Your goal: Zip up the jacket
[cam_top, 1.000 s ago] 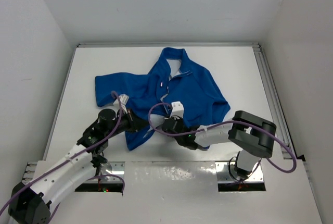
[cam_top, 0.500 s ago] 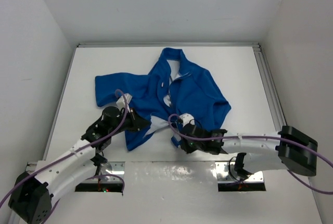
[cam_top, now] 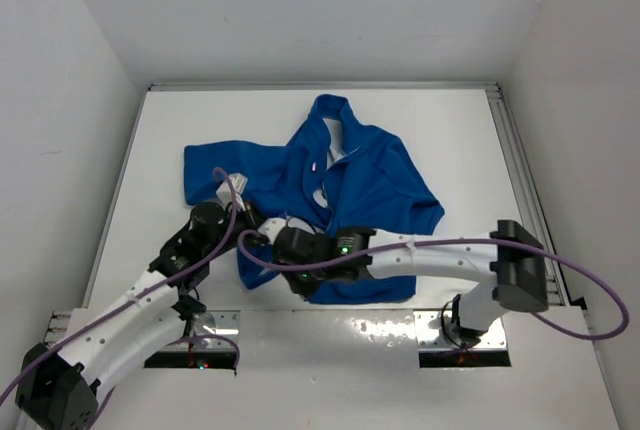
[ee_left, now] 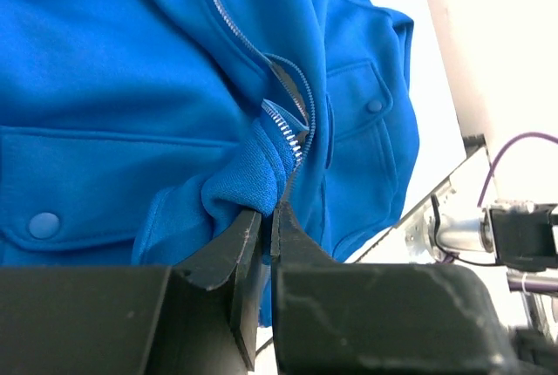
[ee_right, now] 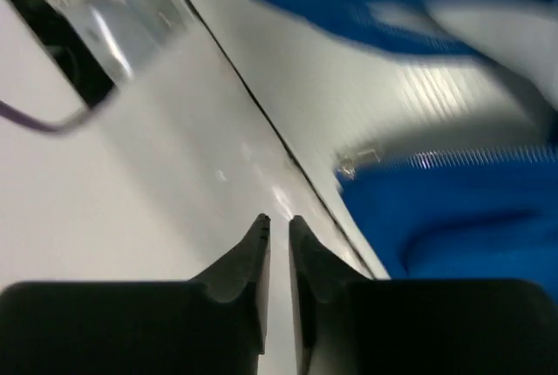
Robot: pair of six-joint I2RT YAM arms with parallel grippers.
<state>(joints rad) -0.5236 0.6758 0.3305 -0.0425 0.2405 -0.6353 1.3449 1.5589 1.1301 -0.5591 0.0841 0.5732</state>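
The royal-blue jacket (cam_top: 375, 175) lies spread on the white table (cam_top: 160, 130), collar toward the back. Its silver zipper (cam_top: 326, 162) is open. My left gripper (cam_top: 258, 224) is at the lower left front edge, shut on a fold of jacket (ee_left: 131, 70) fleece just below the zipper teeth (ee_left: 286, 129). My right arm reaches leftward over the bottom hem. The right gripper (cam_top: 296, 276) is shut with nothing between its fingers, hanging over bare table in the blurred right wrist view. There the jacket (ee_right: 471, 218) hem and a strip of zipper teeth (ee_right: 453, 159) lie to its right.
A shiny metal plate (cam_top: 330, 335) carrying both arm bases runs along the near edge. A rail (cam_top: 520, 170) lines the table's right side. White walls enclose the left, back and right. A snap-buttoned patch pocket (ee_left: 44, 222) sits left of my left fingers.
The right arm swept left across the jacket's lower hem, and its gripper closed on nothing. The hem now lies flatter on the right. The left gripper kept its hold.
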